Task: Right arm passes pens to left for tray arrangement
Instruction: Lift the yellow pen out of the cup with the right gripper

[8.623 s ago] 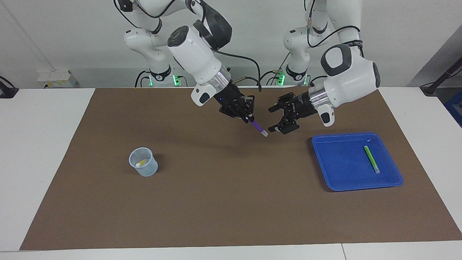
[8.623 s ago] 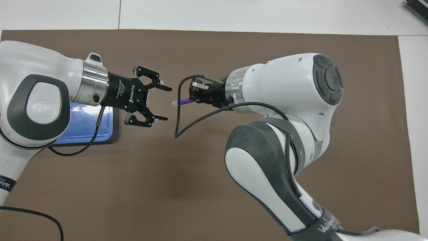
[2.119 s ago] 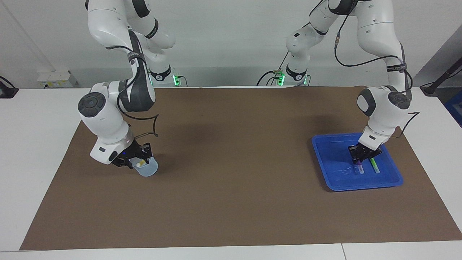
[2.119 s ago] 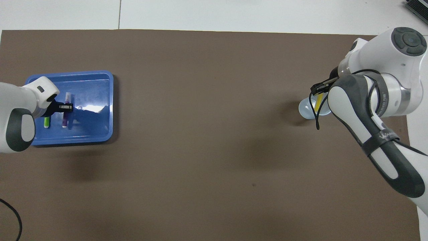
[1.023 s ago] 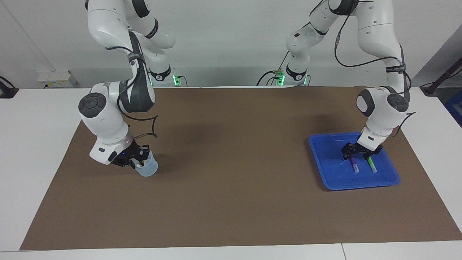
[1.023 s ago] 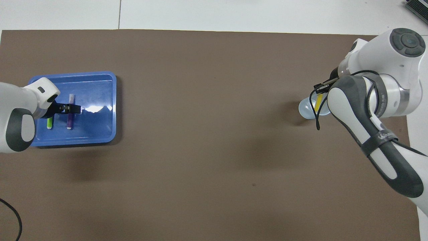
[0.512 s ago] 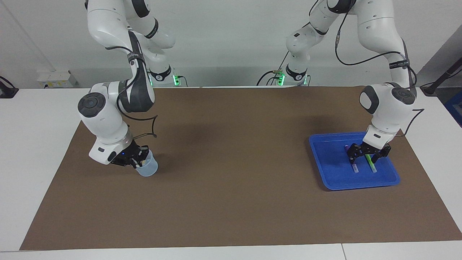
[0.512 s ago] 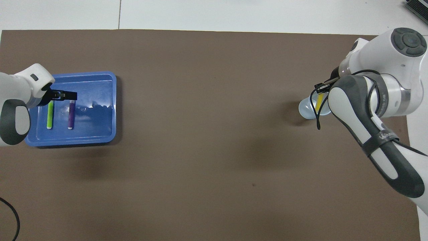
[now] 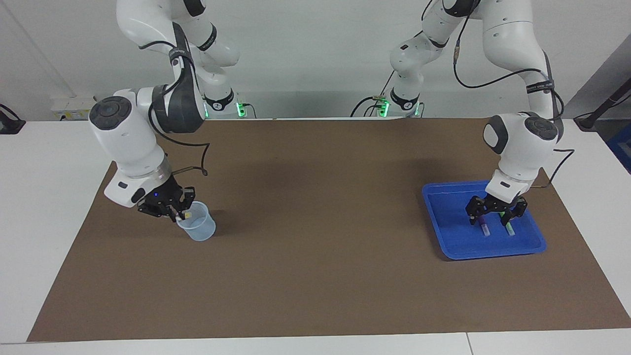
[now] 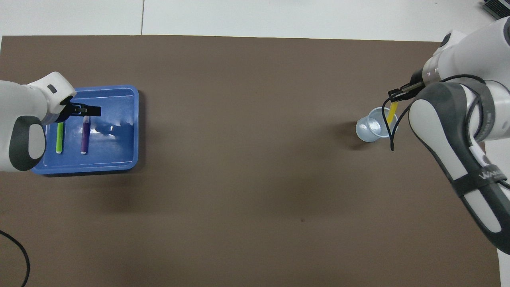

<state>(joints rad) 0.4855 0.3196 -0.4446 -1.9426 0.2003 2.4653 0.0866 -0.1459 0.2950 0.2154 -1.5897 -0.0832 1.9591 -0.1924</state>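
Note:
The blue tray (image 9: pixel 451 219) lies toward the left arm's end of the table and also shows in the overhead view (image 10: pixel 115 139). The green pen (image 10: pixel 59 137) and the purple pen (image 10: pixel 84 136) lie in it side by side; both also show in the facing view, the purple pen (image 9: pixel 482 228) and the green pen (image 9: pixel 508 229). My left gripper (image 9: pixel 494 217) hangs open and empty just over them. My right gripper (image 9: pixel 175 212) is shut on the yellow pen (image 10: pixel 392 111) and holds it slanted, its lower end still inside the translucent cup (image 10: pixel 372 128).
The cup (image 9: pixel 198 228) stands on the brown mat (image 9: pixel 315 246) toward the right arm's end of the table. A black cable (image 10: pixel 392 135) loops from the right wrist over the cup's rim. White table borders the mat on three sides.
My left gripper let go of the purple pen in the tray and rose a little. My right gripper lifted, drawing the yellow pen partly out of the cup.

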